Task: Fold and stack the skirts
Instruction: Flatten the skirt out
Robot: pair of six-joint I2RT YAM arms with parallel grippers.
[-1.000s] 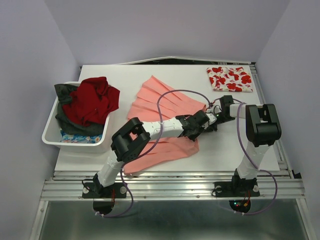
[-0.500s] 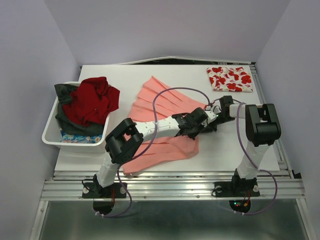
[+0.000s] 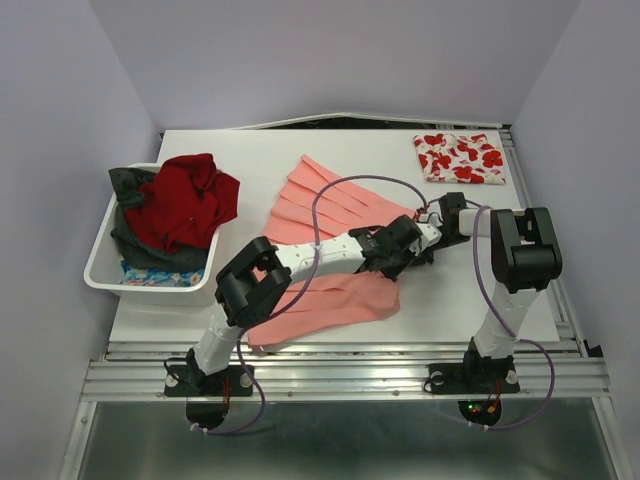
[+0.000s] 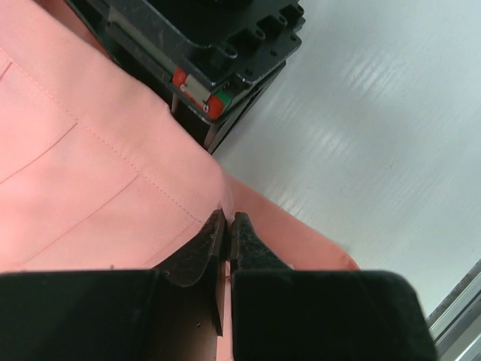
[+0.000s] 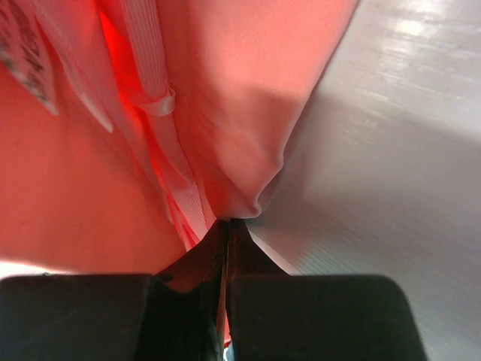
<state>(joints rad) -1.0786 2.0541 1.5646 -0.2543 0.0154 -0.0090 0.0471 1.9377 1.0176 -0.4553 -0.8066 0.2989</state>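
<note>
The salmon-pink pleated skirt [image 3: 320, 210] lies spread across the middle of the table, its near half folded over toward the front edge. Both grippers meet at its right end. My left gripper [image 3: 404, 244] is just opening on a thin fold of the pink cloth [image 4: 150, 173], which shows between its fingertips in the left wrist view. My right gripper [image 3: 424, 233] is shut on the skirt's gathered waist edge [image 5: 248, 150], beside a white elastic strip [image 5: 154, 90]. A folded white skirt with red flowers [image 3: 460, 158] rests at the back right corner.
A white bin [image 3: 100, 268] at the left edge holds a red garment [image 3: 185, 200] on top of dark and blue clothes. In the left wrist view the right gripper's black body [image 4: 203, 45] is close ahead. Bare white table [image 3: 470, 290] lies to the right.
My left arm has shifted slightly, and the skirt's near folded layer has slid a little toward the front right. The right arm has stayed put, still gripping.
</note>
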